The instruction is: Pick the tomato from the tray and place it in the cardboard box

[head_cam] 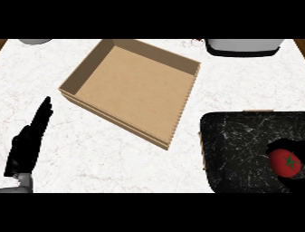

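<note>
- Now the round red tomato [288, 162] with its green star-shaped stem cap sits near the right end of the dark, black marbled tray [248, 149], at the lower right of the white marble desk [115, 158].
- Black right hand [302, 156] is on that tomato, dark fingers [287, 146] curling over its top and down its right side, so they look clamped round it; against the dark tray the hand's outline is hard to read.
- Tomato looks to be still on the tray, with part of its red face showing between the curled fingers.
- Over at the lower left, the black left hand [26, 145] rests above the desk, fingers straight and held together, pointing up and away, holding nothing; a bit of grey forearm [17, 185] shows beneath it.
- Open, square, brown cardboard box [131, 88] lies up the middle of the desk, turned at an angle, its near corner just beside the tray's left edge.
- Tomato and box are well apart.
- At the top right edge sits a grey, dark-based appliance [243, 46], partly cut off, and a pale grey round object [34, 41] peeks in at the top left.
</note>
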Robot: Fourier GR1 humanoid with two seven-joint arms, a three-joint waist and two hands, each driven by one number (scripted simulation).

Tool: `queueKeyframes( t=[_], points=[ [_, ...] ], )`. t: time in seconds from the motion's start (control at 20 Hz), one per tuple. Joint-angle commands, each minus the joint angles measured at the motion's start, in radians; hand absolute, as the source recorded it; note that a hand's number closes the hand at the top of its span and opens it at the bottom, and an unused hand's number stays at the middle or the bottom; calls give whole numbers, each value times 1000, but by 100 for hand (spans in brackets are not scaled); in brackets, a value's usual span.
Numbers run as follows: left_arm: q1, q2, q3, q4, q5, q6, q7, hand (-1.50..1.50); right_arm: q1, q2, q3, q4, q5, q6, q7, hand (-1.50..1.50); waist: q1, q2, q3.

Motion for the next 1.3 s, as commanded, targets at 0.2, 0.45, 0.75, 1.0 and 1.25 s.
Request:
queueKeyframes(
  t=[0.2,0.45,0.75,1.0,1.25],
  points=[
    [1,-10,11,-22,-1,-14,13,0,-30,38,-1,15,144,-206,-52,150,2,2,3],
    [-30,-30,-48,-3,-37,-15,-5,0,-444,9,99,316,225,-184,-98,150,86,22,6],
    [-99,-56,-61,8,-66,19,55,0,-758,49,108,642,283,-284,-210,150,67,21,5],
    [-40,-21,-12,38,-26,-21,-24,0,-881,100,79,880,339,-489,-288,150,37,13,4],
    [-19,-18,-10,-19,-15,-37,30,0,-955,130,-9,866,207,-421,-370,150,24,6,4]
  ],
)
